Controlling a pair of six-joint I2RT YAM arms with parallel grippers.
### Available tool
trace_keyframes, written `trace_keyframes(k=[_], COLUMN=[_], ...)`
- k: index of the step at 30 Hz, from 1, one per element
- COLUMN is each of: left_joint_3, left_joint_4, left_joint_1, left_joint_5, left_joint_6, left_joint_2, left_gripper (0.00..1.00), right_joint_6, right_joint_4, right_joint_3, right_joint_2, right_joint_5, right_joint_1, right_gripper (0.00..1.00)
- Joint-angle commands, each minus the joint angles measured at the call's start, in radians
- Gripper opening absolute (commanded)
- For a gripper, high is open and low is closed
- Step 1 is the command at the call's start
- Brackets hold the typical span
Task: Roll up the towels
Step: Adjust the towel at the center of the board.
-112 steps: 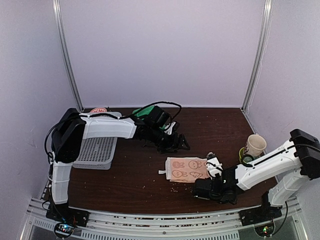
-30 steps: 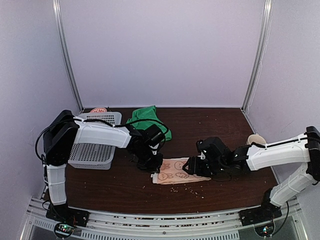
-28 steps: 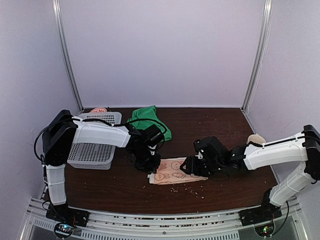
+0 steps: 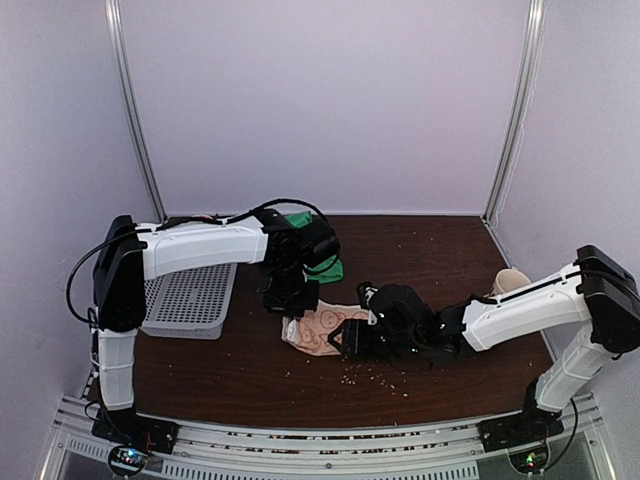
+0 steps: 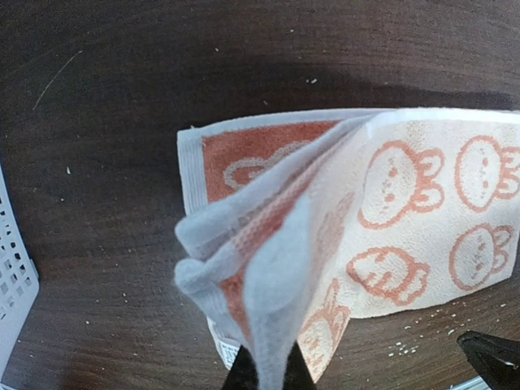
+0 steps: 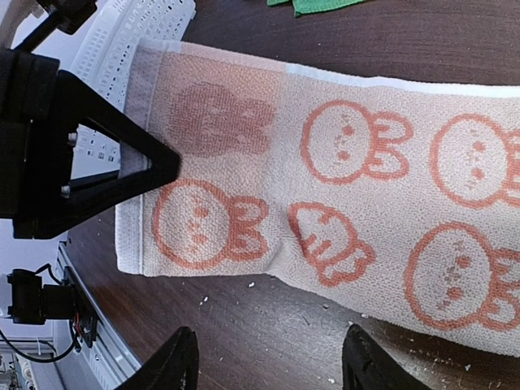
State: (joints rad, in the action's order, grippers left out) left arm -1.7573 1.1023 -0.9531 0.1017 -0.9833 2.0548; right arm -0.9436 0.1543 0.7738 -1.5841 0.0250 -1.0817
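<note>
The pinkish-beige towel (image 4: 322,330) with orange cartoon rabbits lies mid-table. Its left edge is lifted and folded over, pinched in my left gripper (image 4: 292,310), which is shut on it. In the left wrist view the bunched grey-edged hem of this towel (image 5: 406,203) rises into the gripper (image 5: 268,380). My right gripper (image 4: 345,340) hovers open, low over the table at the towel's near edge. The right wrist view shows the towel (image 6: 366,162) beyond the spread fingers (image 6: 183,361), which hold nothing. The green towel (image 4: 335,268) lies behind, mostly hidden by the left arm.
A white perforated basket (image 4: 190,300) stands at the left. A beige cup (image 4: 510,283) sits at the right behind the right arm. Crumbs (image 4: 375,375) dot the dark wooden table in front of the towel. The left gripper's black body (image 6: 81,154) fills the left of the right wrist view.
The left gripper has lifted the patterned towel's left edge and folded it over. The right gripper has slid left along the towel's near edge. The towel has shifted left.
</note>
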Motion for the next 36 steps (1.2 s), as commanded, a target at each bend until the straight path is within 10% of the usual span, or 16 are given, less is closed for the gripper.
trace_keyframes(k=[1,14,26,36], left_joint_3=[-0.001,0.081,0.170,0.342], left_joint_4=[-0.007,-0.115,-0.141,-0.248], left_joint_1=[0.000,0.041,0.045,0.063], left_joint_5=[-0.012,-0.074,-0.068,-0.105], left_joint_6=[0.001,0.041,0.082,0.058], left_joint_2=[0.042,0.062,0.005,-0.144], left_gripper=[0.00,0.00,0.69,0.76], right_joint_6=[0.025,0.031,0.061,0.080], right_joint_4=[0.002,-0.035,-0.100,-0.156], right_joint_3=[-0.006,-0.088,-0.071,-0.107], right_joint_2=[-0.008,0.053,0.111,0.173], right_joint_5=[-0.046,-0.104,-0.108,-0.122], right_joint_1=[0.002,0.015,0.042,0.131], right_gripper=[0.61,0.61,0.63,0.63])
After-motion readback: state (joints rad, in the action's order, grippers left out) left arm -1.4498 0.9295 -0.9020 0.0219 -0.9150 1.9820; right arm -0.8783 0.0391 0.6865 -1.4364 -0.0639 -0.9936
